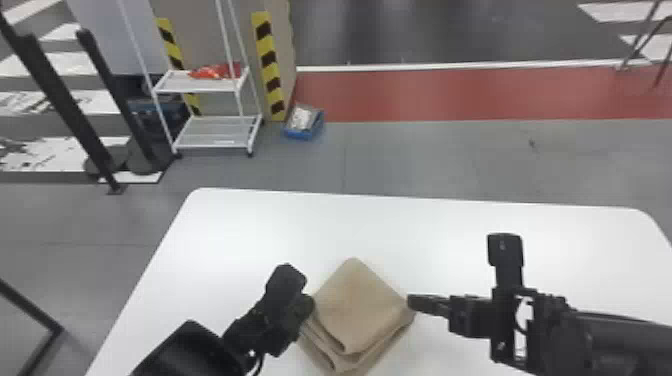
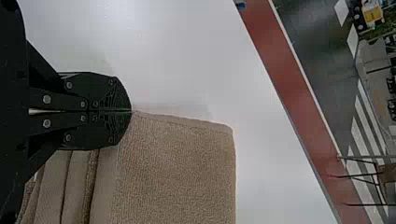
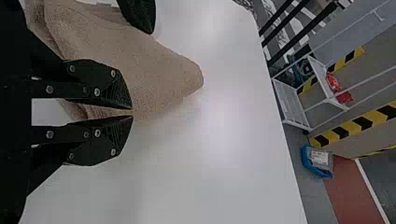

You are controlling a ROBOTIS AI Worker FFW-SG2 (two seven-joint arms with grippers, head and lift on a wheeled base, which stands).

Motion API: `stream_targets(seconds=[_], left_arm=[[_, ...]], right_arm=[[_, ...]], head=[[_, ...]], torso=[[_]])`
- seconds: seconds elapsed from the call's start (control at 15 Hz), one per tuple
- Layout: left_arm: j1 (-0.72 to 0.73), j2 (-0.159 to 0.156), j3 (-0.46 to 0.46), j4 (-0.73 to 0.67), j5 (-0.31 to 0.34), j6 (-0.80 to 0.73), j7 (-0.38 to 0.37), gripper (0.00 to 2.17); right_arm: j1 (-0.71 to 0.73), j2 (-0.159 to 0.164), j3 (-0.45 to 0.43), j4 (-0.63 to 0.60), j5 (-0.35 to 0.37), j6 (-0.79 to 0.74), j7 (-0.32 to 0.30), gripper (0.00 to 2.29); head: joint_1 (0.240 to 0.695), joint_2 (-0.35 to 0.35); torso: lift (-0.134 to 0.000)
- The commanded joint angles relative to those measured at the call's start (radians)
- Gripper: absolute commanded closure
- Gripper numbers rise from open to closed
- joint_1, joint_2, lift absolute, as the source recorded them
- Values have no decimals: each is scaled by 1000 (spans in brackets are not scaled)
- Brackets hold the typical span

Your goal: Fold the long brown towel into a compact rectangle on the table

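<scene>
The brown towel (image 1: 357, 305) lies in a layered, folded stack near the table's front, turned like a diamond. At its left corner is my left gripper (image 1: 306, 309); from the other side my right gripper (image 1: 414, 303) meets the right corner. In the left wrist view, the left gripper (image 2: 130, 111) is shut at the edge of the towel (image 2: 180, 168), its upper layer coming out from the tips. The right wrist view has the right gripper (image 3: 132, 112) pinching a fold of the towel (image 3: 154, 74), cloth visible between nearly meeting fingers.
The white table (image 1: 280, 225) extends beyond the towel on the far side and to both sides. On the floor behind it stand a white shelf rack (image 1: 210, 135) and a blue bin (image 1: 303, 122). The left gripper shows as a dark finger (image 3: 140, 14) in the right wrist view.
</scene>
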Motion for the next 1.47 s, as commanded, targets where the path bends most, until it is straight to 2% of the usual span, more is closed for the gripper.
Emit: stream_targets(seconds=[0.0, 0.27, 0.67, 1.13, 1.4], left_arm=[[3, -3, 19, -20, 21, -10, 1, 1791], [-4, -14, 53, -33, 34, -13, -6, 1791], [-1, -9, 80, -50, 66, -34, -8, 1791], [-31, 8, 83, -54, 106, -34, -28, 1791], [-36, 14, 96, -56, 117, -31, -39, 1791]], right_arm=[[61, 1, -9, -98, -8, 29, 9, 964], [125, 1, -27, -136, -11, 42, 43, 964], [74, 1, -21, -9, 17, -41, 32, 964], [-94, 1, -13, 245, 19, -136, -8, 964], [-174, 1, 17, 298, 14, -185, -16, 964]], head=[[695, 104], [695, 107], [695, 113], [695, 93], [695, 99]], torso=[[0], [0], [0], [0], [0]])
